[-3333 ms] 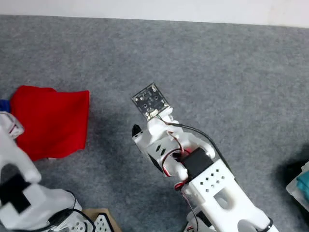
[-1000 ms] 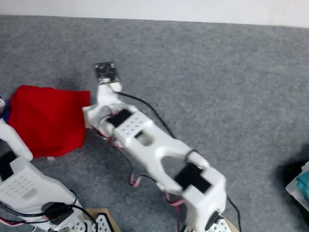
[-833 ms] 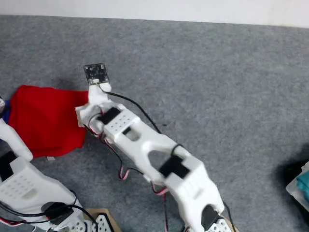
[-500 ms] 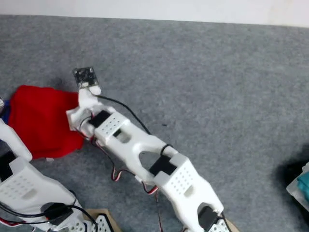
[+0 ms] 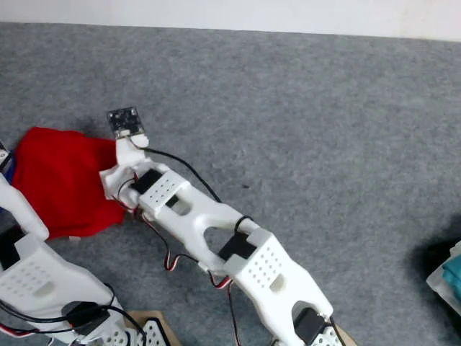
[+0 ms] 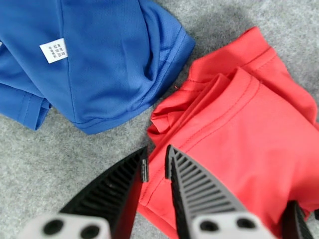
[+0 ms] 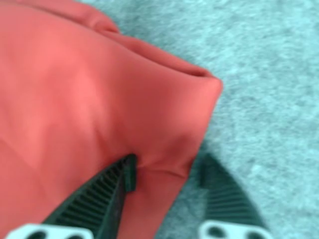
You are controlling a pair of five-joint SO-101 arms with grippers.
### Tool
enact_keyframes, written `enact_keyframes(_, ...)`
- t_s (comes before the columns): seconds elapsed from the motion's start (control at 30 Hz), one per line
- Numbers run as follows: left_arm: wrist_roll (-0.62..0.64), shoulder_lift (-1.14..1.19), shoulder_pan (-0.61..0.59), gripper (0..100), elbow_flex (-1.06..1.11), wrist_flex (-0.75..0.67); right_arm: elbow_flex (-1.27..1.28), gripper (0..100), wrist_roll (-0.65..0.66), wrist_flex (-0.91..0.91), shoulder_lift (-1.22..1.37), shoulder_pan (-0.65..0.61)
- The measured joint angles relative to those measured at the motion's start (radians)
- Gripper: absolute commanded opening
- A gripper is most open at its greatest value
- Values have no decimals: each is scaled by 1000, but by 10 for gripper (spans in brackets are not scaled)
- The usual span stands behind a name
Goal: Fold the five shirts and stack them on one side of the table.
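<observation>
A folded red shirt (image 5: pixel 61 180) lies at the table's left side. My right gripper (image 5: pixel 112 184) is at its right edge. In the right wrist view the right gripper (image 7: pixel 168 167) is open and straddles the red shirt's (image 7: pixel 89 94) hem: one finger rests on the cloth, the other over the grey carpet. My left gripper (image 6: pixel 155 159) hovers shut above the red shirt's (image 6: pixel 239 149) other edge, beside a crumpled blue shirt (image 6: pixel 99 59) with a white label. A sliver of the blue shirt (image 5: pixel 6 162) shows at the far left of the high view.
The grey carpet (image 5: pixel 324 130) covers the table. A white container holding something teal (image 5: pixel 452 274) sits at the right edge. The left arm's body (image 5: pixel 36 281) and a wooden base (image 5: pixel 155 321) occupy the near left corner.
The right arm has swung left from the table's middle to the red shirt's right edge, and its gripper now sits on the hem. The left arm has risen a little and shut its gripper.
</observation>
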Motion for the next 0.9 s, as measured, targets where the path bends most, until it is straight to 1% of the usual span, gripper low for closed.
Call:
enact_keyframes(0.03, 0, 0, 0, 82, 5, -5, 0, 24, 0, 0, 0, 2)
enact_keyframes(0.1, 0, 0, 0, 82, 11, -9, 0, 4, 0, 0, 2, 0)
enact_keyframes(0.2, 0, 0, 0, 81, 11, -9, 2, 7, 0, 3, 2, 20)
enact_keyframes(0.37, 0, 0, 2, 81, 11, -9, -17, 7, -2, 130, 0, 126)
enact_keyframes(0.5, 0, 0, 20, 81, 11, -9, -37, 7, -2, 269, -15, 267)
enact_keyframes(0.7, 0, 0, 48, 81, 11, -9, -37, 7, -2, 505, -84, 549)
enact_keyframes(0.9, 0, 0, 61, 81, 11, -9, -37, 9, -2, 640, -91, 804)
